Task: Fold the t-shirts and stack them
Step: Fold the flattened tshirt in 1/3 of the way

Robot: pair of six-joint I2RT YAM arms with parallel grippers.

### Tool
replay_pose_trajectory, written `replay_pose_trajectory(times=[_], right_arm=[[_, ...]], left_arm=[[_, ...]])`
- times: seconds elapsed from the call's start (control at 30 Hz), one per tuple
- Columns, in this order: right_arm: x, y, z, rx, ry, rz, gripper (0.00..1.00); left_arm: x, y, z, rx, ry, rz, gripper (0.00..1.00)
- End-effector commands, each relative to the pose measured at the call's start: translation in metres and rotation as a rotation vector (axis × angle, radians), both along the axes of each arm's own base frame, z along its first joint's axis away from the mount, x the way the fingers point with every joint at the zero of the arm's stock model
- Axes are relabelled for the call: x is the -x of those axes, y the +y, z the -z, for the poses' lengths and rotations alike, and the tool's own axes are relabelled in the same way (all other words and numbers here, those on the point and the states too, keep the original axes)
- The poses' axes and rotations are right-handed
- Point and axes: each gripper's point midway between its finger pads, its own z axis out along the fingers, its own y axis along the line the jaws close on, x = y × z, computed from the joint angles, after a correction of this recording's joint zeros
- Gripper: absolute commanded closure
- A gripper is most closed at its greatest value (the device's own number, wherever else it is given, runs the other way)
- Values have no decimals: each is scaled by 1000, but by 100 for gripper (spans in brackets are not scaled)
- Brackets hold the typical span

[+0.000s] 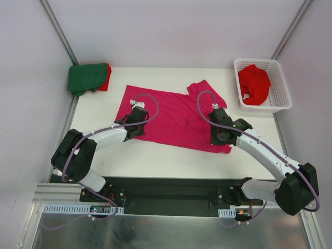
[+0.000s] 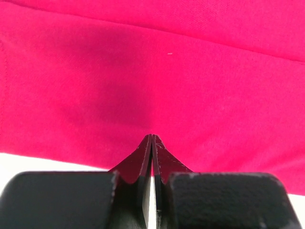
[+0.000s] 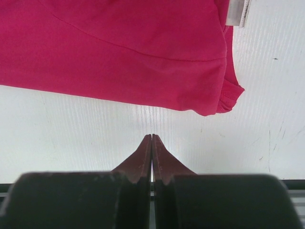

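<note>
**Tools, pair, both clenched and empty: magenta-pink t-shirt laid out for folding**

Item 1. Left tool [image 2: 151,139]: fingers pressed together, nothing between them. It hangs over the 9 o'clock part of the magenta-pink t-shirt [image 1: 171,116], tips just inside the cloth's near edge. Judged purpose: poised to pick up that side for a fold.

Item 2. Right tool [image 3: 151,138]: fingers pressed together, holding nothing. It sits over bare bench [image 1: 155,161] just off the hem, with the shirt's near corner to its right. Judged purpose: lined up on the opposite side so both ends can lift together.

Item 3. Magenta-pink t-shirt: bench centre, spread mostly flat and slightly skewed, one sleeve pointing to 1 o'clock. Near side already folded in.

Item 4. Dark green t-shirt [image 1: 85,78]: 10 o'clock corner, folded, resting on a folded red t-shirt [image 1: 107,78] whose edge shows. Judged: this is the stack.

Item 5. Basket [image 1: 282,91]: white lattice, 2 o'clock, holding a crumpled red t-shirt [image 1: 254,84] awaiting its turn.

Obstructions: none between the tools and the cloth. The stack and basket sit well apart from the fold area.
</note>
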Motion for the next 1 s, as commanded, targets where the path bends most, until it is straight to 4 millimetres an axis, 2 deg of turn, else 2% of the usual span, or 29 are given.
replay_pose_trajectory(times=[0.0, 0.13, 0.4, 0.8, 0.97], right_arm=[[0, 2, -4, -15, -17, -13, 99], [2, 2, -4, -14, -18, -19, 99], [4, 0, 0, -6, -10, -27, 99], [3, 2, -4, -16, -18, -36, 99], [3, 1, -5, -18, -20, -36, 99]], left_arm=[[-23, 0, -7, -24, -42, -20, 100], [-34, 3, -6, -11, -36, -34, 100], [-47, 26, -4, 12, -25, -91, 100], [-45, 24, 11, 38, 50, -103, 100], [-28, 29, 19, 44, 98, -135, 100]])
